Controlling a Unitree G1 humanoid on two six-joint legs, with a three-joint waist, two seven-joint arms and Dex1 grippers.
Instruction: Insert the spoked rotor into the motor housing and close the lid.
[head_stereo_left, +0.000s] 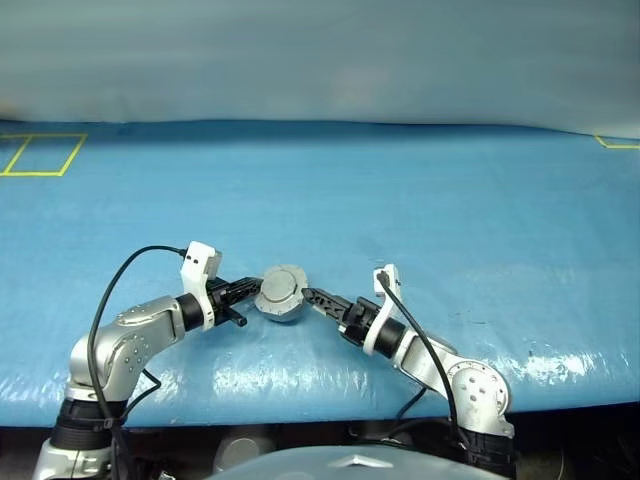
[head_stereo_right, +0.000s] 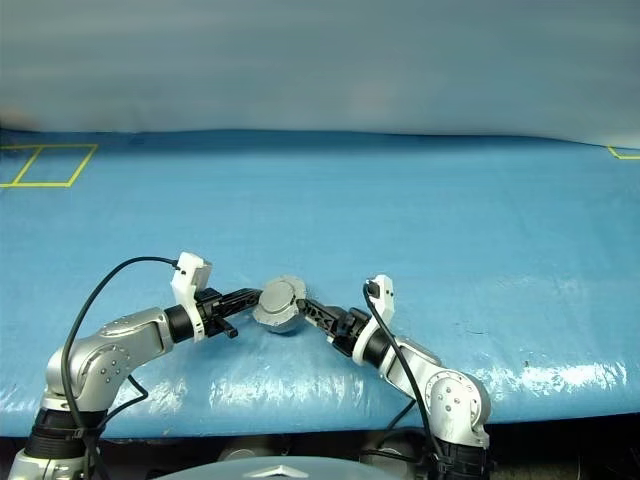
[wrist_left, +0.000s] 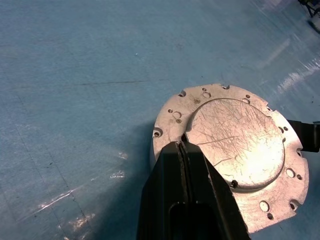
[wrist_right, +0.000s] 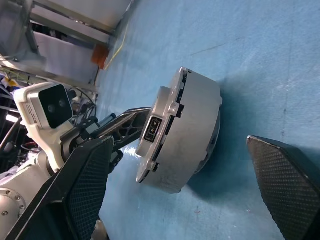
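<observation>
With the lid (wrist_left: 235, 150) down on the housing (wrist_right: 192, 135) on the blue surface (head_stereo_left: 450, 200), the clenched left hand (wrist_left: 184, 150) touches its side while the right hand (head_stereo_left: 312, 296) stands released beside it; uneven pressure may tip the lid ajar.

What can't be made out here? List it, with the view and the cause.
- Spoked rotor: whether it sits inside the motor housing is hidden by the closed lid, every view.
- Housing windings: hidden likewise.
- Left gripper contact with the housing's side: its shut fingers cover the spot, left wrist view.
- Right gripper finger bases: cut off by the right wrist view's edges.
</observation>
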